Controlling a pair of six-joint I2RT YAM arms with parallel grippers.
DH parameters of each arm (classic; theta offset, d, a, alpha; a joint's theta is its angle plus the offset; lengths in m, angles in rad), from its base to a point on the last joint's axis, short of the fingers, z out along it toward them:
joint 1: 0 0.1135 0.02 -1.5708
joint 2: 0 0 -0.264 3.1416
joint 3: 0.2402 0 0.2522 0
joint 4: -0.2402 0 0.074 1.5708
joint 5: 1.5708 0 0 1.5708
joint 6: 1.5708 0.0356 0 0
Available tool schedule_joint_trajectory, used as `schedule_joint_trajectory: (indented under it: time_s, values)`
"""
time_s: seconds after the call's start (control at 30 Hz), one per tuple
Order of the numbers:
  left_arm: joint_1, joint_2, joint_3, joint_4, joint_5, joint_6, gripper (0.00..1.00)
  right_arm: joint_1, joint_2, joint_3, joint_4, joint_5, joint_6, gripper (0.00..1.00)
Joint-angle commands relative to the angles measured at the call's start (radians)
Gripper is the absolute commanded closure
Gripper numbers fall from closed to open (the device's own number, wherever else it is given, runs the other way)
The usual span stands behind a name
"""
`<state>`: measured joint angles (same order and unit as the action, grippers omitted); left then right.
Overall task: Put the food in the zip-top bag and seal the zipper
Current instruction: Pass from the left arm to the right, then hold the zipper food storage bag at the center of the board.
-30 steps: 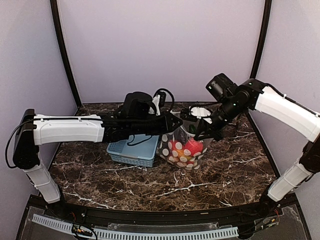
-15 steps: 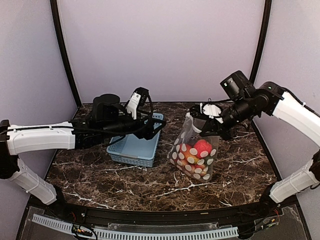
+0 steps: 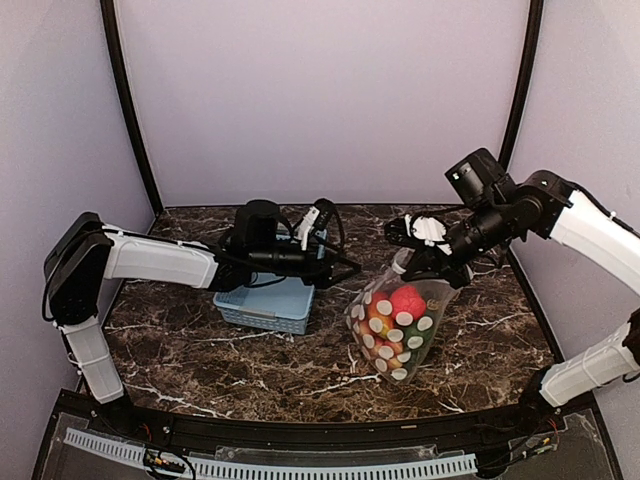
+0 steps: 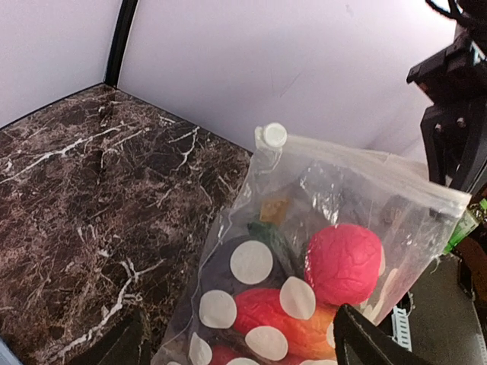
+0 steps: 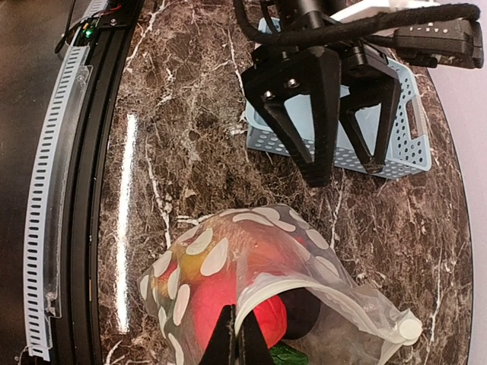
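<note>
Since half a second ago the left arm has swung back in from the left, and the bag has been carried a little further right.

The left gripper [image 3: 345, 269] now reaches out over the right end of the light-blue basket [image 3: 262, 306], its two dark fingers [image 5: 318, 152] spread wide with nothing between them, aimed at the bag but clear of it. The right gripper [image 3: 412, 262] is clamped tight on the upper edge of the zip-top bag [image 3: 394, 326], and in the right wrist view its closed fingertips pinch the rim of the mouth.

The bag hangs tilted from that grip, to the right of the basket and apart from it, over the dark marble table [image 3: 200, 350]. Whether its bottom touches the table cannot be told. It is a clear pouch printed with large white dots. The zipper [image 4: 365, 163] runs as a pale strip along the top edge, with its small white slider [image 4: 271, 135] at the end nearest the left gripper. From the right wrist the mouth gapes in a loop.

The food sits bunched in the lower half: a round red piece [image 4: 342, 262] uppermost, another red piece [image 4: 262, 308] and some orange [image 4: 316, 334] below, dark purple [image 4: 217, 268] to one side and green [image 3: 418, 336] low on the right.
</note>
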<state>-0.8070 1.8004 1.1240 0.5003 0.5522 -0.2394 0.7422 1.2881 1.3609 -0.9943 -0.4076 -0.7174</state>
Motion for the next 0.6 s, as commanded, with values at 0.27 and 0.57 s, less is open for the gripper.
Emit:
schedule_joint_trajectory:
  time_s: [0.27,0.57]
  values:
    - [0.038,-0.149,-0.068,0.077,-0.013,-0.071,0.18,-0.076,0.163,0.246,0.033,0.025,-0.184,1.0]
    - [0.042,-0.232,-0.146,-0.008,-0.134,-0.047,0.18,0.009,0.198,0.285,-0.132,-0.106,-0.234,0.99]
